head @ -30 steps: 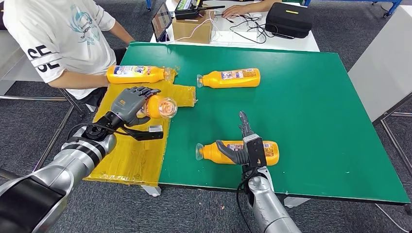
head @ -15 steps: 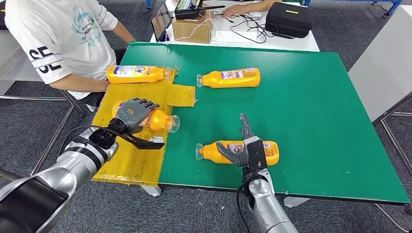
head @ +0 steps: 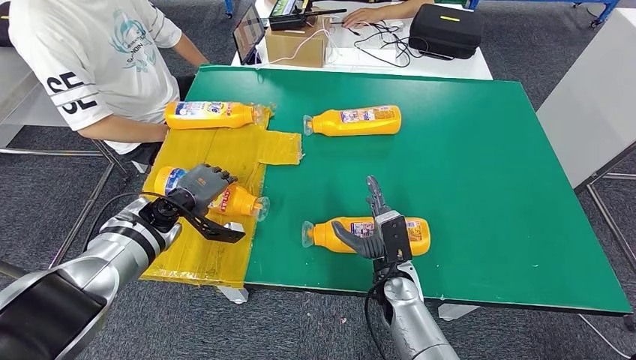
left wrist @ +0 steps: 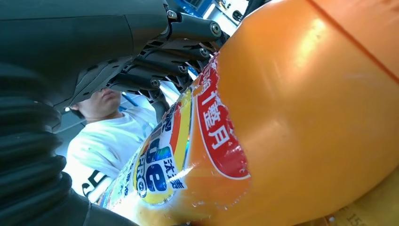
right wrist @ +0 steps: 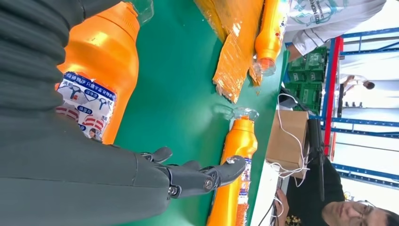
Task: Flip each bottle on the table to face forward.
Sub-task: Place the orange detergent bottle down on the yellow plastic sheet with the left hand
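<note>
- The left robot hand (head: 199, 183) holds a bottle (head: 234, 201), its fingers (left wrist: 155, 70) wrapped over the bottle's orange body.
- A second ago this bottle was lifted with its clear cap toward the camera; it has since swung down and now lies almost flat on the yellow mat (head: 214, 247) at the table's (head: 480, 165) left side, cap toward the green part.
- The left wrist view shows a red and blue label on the side under the hand, so the turn looks close to finished; whether that is the front face I cannot tell.
- The right robot hand (head: 371, 232) has not moved: it rests over the near bottle (head: 416, 232) with its fingers spread and its thumb in the air above the bottle, not visibly holding it.
- Two more bottles lie farther back, one on the mat (head: 206, 114) and one on the green (head: 360, 120), unchanged.
- Judgement: release is likely next; the bottle might roll once let go.
</note>
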Robot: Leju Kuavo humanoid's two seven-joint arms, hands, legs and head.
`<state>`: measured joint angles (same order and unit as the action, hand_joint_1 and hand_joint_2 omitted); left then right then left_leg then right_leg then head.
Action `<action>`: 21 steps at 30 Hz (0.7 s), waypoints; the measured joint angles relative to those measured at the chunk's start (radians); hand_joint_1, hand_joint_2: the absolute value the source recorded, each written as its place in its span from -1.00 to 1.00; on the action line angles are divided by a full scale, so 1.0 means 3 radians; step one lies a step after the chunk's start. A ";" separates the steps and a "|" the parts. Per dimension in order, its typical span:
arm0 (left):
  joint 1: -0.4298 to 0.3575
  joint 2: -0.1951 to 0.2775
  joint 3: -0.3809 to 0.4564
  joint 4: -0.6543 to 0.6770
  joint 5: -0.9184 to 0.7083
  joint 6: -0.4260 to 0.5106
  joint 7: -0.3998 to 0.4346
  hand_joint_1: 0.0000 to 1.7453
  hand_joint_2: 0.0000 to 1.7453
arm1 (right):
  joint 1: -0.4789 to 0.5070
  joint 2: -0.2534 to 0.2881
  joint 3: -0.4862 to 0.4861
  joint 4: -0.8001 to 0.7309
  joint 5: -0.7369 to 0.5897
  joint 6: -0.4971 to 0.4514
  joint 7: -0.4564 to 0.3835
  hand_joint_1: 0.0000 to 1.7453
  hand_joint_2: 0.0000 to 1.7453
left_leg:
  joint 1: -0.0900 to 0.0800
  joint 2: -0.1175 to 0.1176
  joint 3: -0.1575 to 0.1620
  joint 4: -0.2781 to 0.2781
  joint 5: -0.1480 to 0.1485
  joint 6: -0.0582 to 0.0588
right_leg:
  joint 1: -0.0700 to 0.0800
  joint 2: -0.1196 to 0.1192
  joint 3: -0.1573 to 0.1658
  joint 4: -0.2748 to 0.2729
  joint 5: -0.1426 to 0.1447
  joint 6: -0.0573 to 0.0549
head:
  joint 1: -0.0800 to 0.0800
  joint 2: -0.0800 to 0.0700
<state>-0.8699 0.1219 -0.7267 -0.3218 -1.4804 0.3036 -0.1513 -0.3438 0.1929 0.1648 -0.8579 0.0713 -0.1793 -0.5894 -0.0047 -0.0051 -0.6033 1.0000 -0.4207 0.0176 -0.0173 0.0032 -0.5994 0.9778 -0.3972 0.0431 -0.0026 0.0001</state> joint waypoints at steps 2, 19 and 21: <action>-0.0011 -0.0003 -0.0019 0.0011 -0.0006 -0.0005 -0.0002 1.00 1.00 | 0.0000 0.0000 0.0000 0.0000 0.0000 0.0000 0.0000 -1.00 1.00 | 0.0000 0.0000 0.0000 0.0000 0.0000 0.0000 | 0.0000 0.0000 0.0000 0.0000 0.0000 0.0000 | 0.0000 0.0000; -0.0093 -0.0024 -0.0063 0.0073 0.0046 -0.0390 -0.0235 0.16 1.00 | -0.0068 0.0027 0.0009 0.0056 0.0002 0.0083 -0.0020 -1.00 1.00 | 0.0000 0.0000 0.0005 -0.0001 0.0000 0.0000 | 0.0000 0.0000 0.0004 0.0001 0.0000 0.0000 | 0.0000 0.0000; -0.0095 -0.0029 -0.0061 0.0077 0.0092 -0.0401 -0.0255 -0.85 1.00 | -0.0097 0.0032 0.0016 0.0084 0.0001 0.0092 -0.0036 -1.00 1.00 | 0.0000 0.0000 0.0006 -0.0001 0.0000 0.0000 | 0.0000 0.0000 0.0005 0.0001 0.0000 0.0000 | 0.0000 0.0000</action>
<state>-0.8984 0.1133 -0.7449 -0.2986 -1.4529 0.1834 -0.2278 -0.3731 0.2025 0.1695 -0.8329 0.0717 -0.1518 -0.6002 -0.0047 -0.0051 -0.6016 0.9999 -0.4207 0.0176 -0.0173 0.0032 -0.5979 0.9781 -0.3971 0.0431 -0.0027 0.0000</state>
